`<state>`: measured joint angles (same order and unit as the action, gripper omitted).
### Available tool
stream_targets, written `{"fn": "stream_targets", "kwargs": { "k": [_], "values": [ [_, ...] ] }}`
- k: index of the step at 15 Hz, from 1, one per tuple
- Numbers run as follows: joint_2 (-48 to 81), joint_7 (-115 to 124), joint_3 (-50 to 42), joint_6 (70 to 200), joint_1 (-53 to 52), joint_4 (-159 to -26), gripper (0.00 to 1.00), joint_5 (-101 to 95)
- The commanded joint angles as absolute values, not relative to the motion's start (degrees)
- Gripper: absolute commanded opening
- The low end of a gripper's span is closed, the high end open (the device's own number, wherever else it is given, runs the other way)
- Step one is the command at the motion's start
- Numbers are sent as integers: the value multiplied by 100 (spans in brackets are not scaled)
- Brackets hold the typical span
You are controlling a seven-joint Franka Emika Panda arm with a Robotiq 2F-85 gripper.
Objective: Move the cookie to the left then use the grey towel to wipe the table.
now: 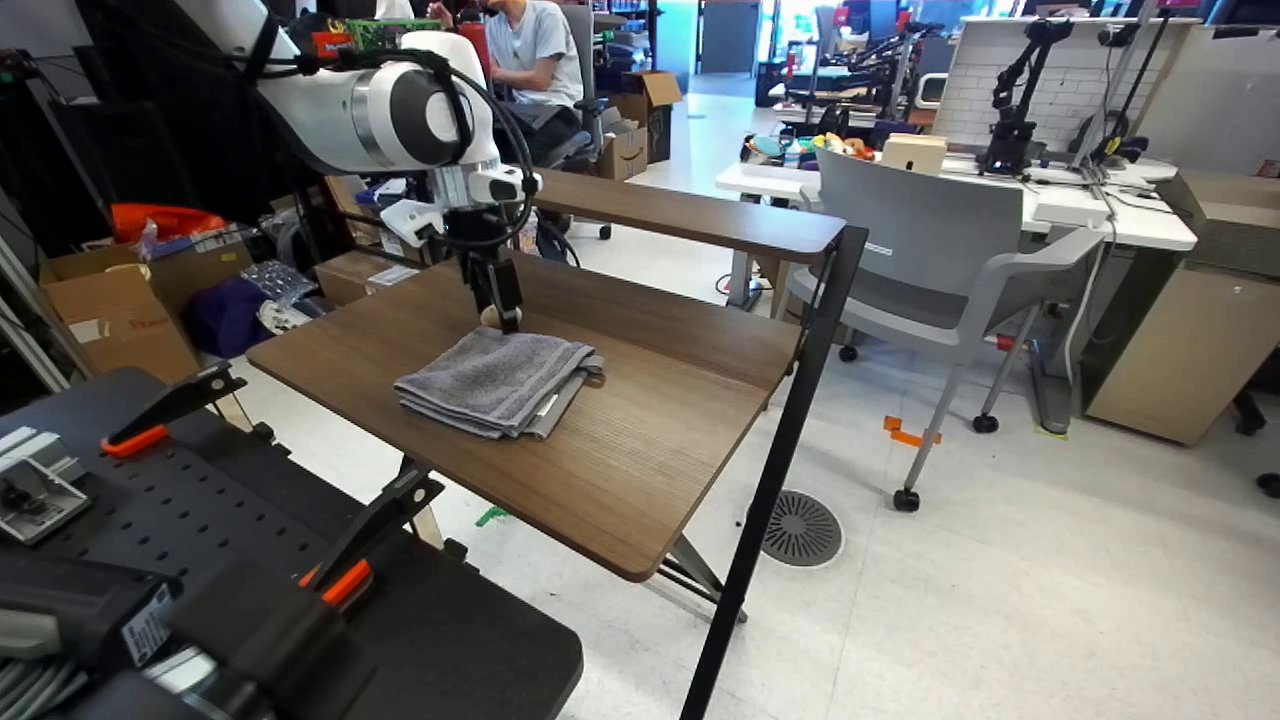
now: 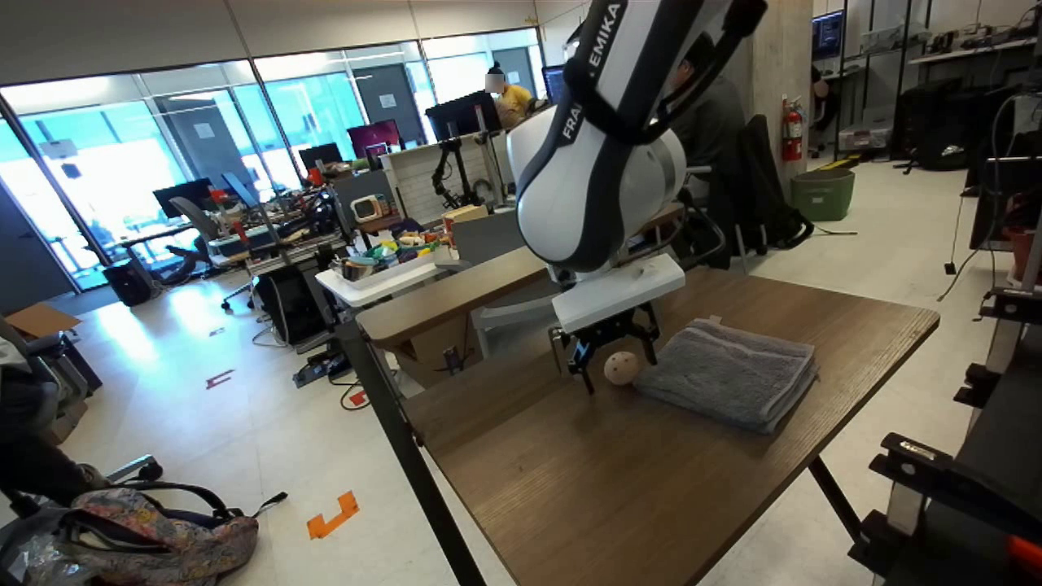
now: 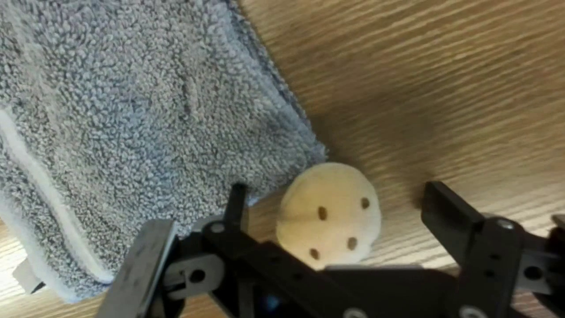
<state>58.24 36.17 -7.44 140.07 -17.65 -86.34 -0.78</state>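
The cookie (image 3: 329,212) is a round, tan piece with four dark spots visible on the side facing the wrist camera. It is located on the surface (image 2: 610,488), just beside a corner of the grey towel (image 3: 132,110); contact between the two cannot be confirmed.

The pincer (image 3: 337,190) is released. Its fingers (image 3: 446,216) are spread, one on each side of the cookie, with a visible gap at either side. The assembly points downward, tips low over the surface. One finger is adjacent to the towel; whether it touches the cloth cannot be told.

The grey towel lies flat, folded into stacked layers of roughly rectangular outline. Pale stripes cross the cloth, and a light tag (image 3: 28,276) projects from an edge.

The surface has a brown wood-grain top carried on a black metal frame (image 1: 775,470). A raised shelf (image 1: 690,215) of similar finish runs along one edge. In both exterior views, the white-and-black arm (image 2: 602,163) extends over the surface from above.

A black bench (image 1: 480,620) stands alongside, fitted with clamps (image 1: 375,525) that have orange parts. A grey chair (image 1: 930,225) stands near the end of the shelf, close to a white desk (image 1: 1160,225). A round grey cover (image 1: 803,528) is set in the pale floor (image 1: 1000,610). A patterned backpack (image 2: 163,529) rests on the floor in an exterior view.
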Motion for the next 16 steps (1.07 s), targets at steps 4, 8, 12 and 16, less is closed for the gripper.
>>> {"fn": "stream_targets", "kwargs": {
  "k": [4, 8, 12, 16],
  "values": [
    [5730, 3721, -878, 14965, -1895, -9047, 66, -149],
    [5580, 3683, -948, 15436, -2031, -9233, 36, -159],
    [5304, 3507, -912, 16034, -2162, -9597, 6, -145],
    [5251, 3199, -862, 16579, -2362, -9769, 4, -110]
  ]
}}
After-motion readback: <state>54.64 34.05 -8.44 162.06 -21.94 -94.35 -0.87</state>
